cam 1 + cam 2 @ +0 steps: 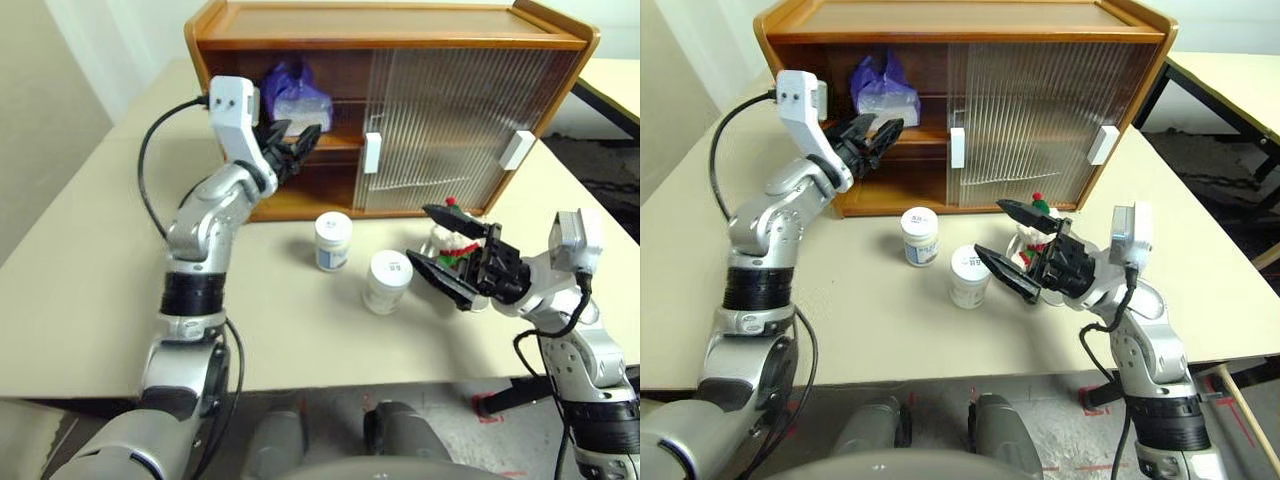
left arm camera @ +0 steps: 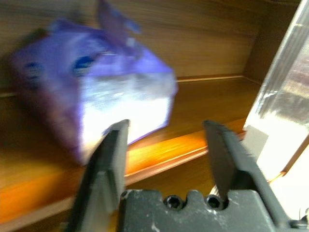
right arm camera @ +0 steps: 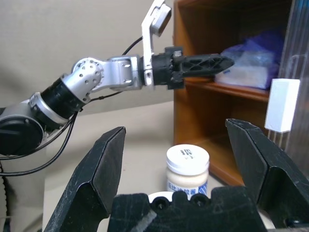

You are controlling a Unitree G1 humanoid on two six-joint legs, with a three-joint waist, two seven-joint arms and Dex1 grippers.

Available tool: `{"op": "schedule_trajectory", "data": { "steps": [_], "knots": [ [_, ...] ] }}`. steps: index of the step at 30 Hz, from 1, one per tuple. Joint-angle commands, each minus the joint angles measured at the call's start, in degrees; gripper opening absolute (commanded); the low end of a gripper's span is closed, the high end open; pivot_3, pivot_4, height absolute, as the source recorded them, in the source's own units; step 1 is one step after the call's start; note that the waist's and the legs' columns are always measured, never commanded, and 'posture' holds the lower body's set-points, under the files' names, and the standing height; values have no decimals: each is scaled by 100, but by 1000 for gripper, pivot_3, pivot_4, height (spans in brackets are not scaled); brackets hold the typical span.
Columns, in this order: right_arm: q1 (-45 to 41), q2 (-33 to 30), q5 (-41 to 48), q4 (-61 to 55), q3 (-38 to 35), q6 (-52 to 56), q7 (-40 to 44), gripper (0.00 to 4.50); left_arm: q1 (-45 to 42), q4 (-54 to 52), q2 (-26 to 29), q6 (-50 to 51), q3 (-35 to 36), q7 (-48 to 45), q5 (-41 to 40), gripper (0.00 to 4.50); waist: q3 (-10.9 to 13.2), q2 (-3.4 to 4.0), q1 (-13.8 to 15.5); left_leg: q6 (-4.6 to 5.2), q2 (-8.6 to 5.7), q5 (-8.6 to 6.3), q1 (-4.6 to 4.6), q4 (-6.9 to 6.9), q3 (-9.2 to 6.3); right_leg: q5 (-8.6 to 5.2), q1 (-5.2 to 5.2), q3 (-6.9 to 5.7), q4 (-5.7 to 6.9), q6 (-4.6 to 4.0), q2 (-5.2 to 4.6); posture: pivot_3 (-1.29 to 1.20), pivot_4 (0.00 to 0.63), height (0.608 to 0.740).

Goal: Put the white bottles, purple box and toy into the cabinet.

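Biggest worry is the cabinet itself: only the left half is uncovered, with the ribbed sliding doors over the rest, so everything has to squeeze in through that one gap. The purple box sits on the upper shelf, right at the front edge, and the left claw hangs just in front of it, fingers apart and empty. Any bump from there could tip the box back out.

On the table, the two white bottles stand close together, so grabbing one could easily knock over the other. The right claw is spread wide, holding nothing, just in front of the toy.

That toy is mostly hidden behind the claw, and I can't see through the ribbed doors.
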Motion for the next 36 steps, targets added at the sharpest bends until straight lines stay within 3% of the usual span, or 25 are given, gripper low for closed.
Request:
{"op": "schedule_trajectory", "data": {
  "steps": [1,9,16,26,36],
  "knots": [
    [-38,-85,-16,85,9,25,95,4500,658,-451,546,-94,-295,-912,-59,4480,3,-1,-12,0,0,0,0,0,0,-1,-1,-1,-1,-1,0,90,0,740],
    [-40,-89,-28,89,51,51,100,4500,1805,250,1426,-1630,-747,-2105,676,4480,6,-1,55,6,1,4,-1,5,-2,-21,2,-7,-7,3,-12,88,0,740],
    [40,-74,-28,-17,99,103,63,4500,2141,906,1377,-2685,-1294,-2643,1226,4480,8,3,57,4,-1,3,-5,3,-1,-24,1,-24,-8,-6,-84,81,0,740],
    [31,-121,-15,-59,120,180,58,4500,1866,1665,735,-3044,-1806,-2687,1620,4480,8,4,56,7,-4,4,-7,3,-2,-27,1,-34,-7,2,-82,75,0,740],
    [22,-159,-24,-79,93,188,62,4500,1546,2329,75,-3139,-1887,-2390,1863,4480,1,15,76,14,-14,8,-8,8,0,-25,7,-35,-8,20,-80,62,0,740]
  ]
}}
